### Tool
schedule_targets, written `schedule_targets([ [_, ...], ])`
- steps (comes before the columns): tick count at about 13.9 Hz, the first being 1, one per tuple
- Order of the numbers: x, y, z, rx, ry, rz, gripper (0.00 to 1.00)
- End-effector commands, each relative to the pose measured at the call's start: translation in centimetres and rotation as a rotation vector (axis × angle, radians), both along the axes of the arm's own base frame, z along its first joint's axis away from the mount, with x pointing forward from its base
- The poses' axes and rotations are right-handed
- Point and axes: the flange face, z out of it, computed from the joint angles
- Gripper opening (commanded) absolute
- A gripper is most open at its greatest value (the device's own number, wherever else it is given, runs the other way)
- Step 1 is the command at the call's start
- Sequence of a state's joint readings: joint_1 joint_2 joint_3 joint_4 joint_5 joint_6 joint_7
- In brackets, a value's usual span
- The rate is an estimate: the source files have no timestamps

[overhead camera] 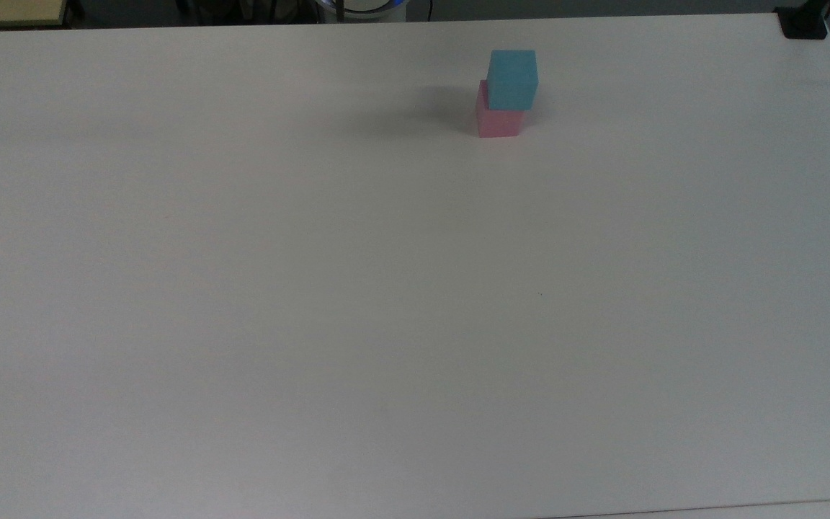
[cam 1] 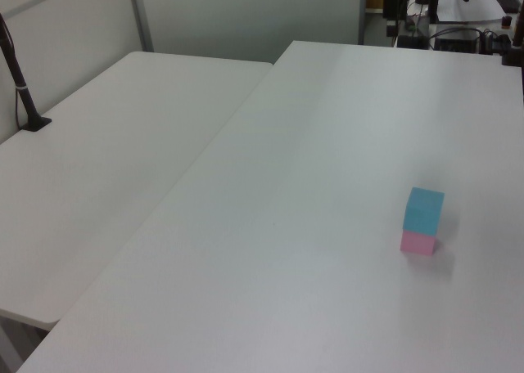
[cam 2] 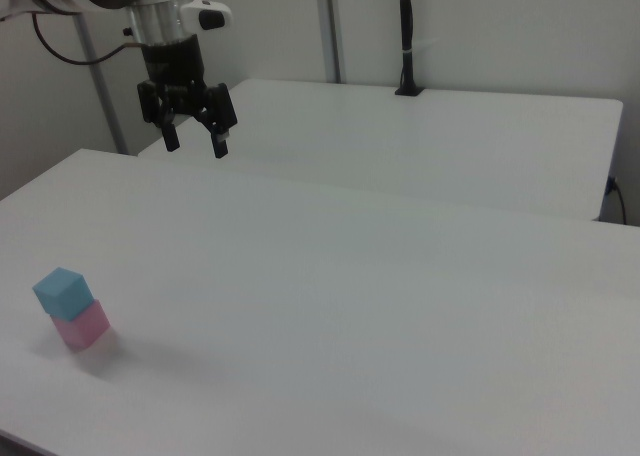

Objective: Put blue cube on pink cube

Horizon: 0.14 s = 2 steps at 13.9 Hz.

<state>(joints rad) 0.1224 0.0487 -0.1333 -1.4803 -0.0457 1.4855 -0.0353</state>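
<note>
A: What takes up most of the scene?
B: A white table (overhead camera: 386, 324); a second white table (cam 1: 98, 168) butts against it on the left view's left, with a black post (cam 2: 405, 36) clamped at its far edge.

A: And the arm?
B: The gripper (cam 2: 195, 144) hangs high above the table, well apart from the cubes; its 2 fingers (cam 2: 217, 143) are spread wide, holding nothing.

A: The 2 cubes?
B: The blue cube (overhead camera: 512, 78) sits on the pink cube (overhead camera: 498, 121), touching, slightly offset; the stack stands near the top view's upper edge, right of centre, and at the right view's lower left (cam 2: 62, 291).
</note>
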Motion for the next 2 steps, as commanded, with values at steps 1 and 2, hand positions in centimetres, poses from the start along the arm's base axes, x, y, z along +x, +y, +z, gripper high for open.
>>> schedule_targets([
  [1,-0.44,-0.71,0.70,-0.007,-0.018,-0.021,1.00],
  [2,-0.48,-0.80,0.75,-0.007,-0.016,-0.023,1.00],
])
